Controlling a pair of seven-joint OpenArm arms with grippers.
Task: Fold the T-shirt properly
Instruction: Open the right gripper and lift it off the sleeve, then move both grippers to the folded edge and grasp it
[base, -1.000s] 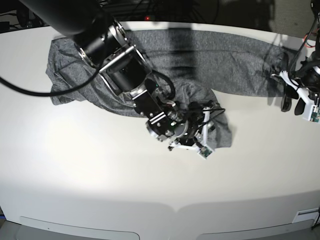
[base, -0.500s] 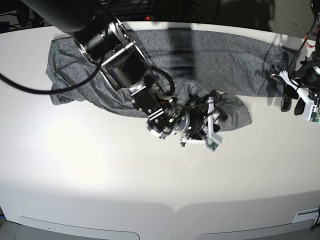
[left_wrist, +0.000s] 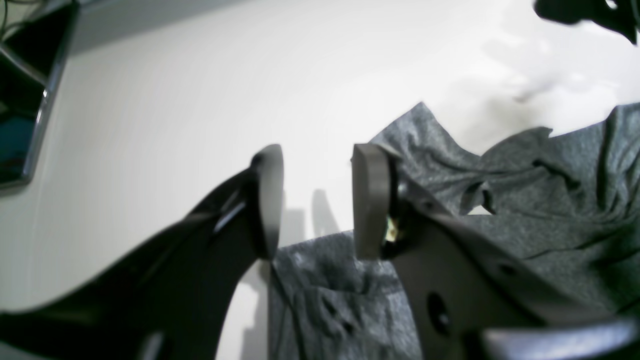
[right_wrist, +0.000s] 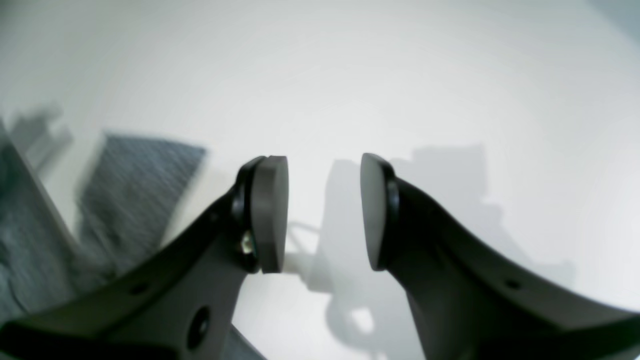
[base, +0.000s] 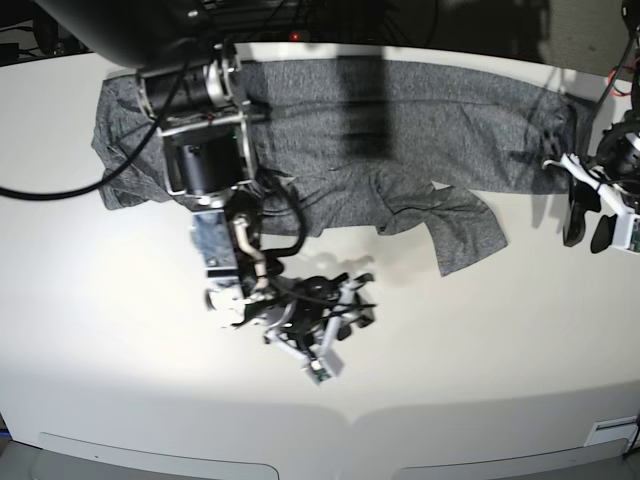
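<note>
The heather-grey T-shirt (base: 420, 120) lies spread along the back of the white table (base: 480, 350). One sleeve (base: 460, 225) reaches forward toward the middle. My right gripper (base: 350, 310) is open and empty above bare table, in front of and to the left of that sleeve. In the right wrist view its jaws (right_wrist: 322, 215) stand apart over white table, with grey fabric (right_wrist: 135, 185) at the left. My left gripper (base: 588, 230) is open beside the shirt's right end. In the left wrist view it (left_wrist: 317, 200) hovers over the shirt's edge (left_wrist: 525, 200), holding nothing.
My right arm's black links (base: 200, 150) lie across the shirt's left part. Cables and dark gear (base: 330, 15) sit behind the table's back edge. A dark screen-like object (left_wrist: 20, 100) is at the left of the left wrist view. The table's front edge (base: 350, 415) is near.
My right gripper has let go of the sleeve and swung forward and left onto bare table. The sleeve now lies flat, stretched to the right. The left arm has barely moved.
</note>
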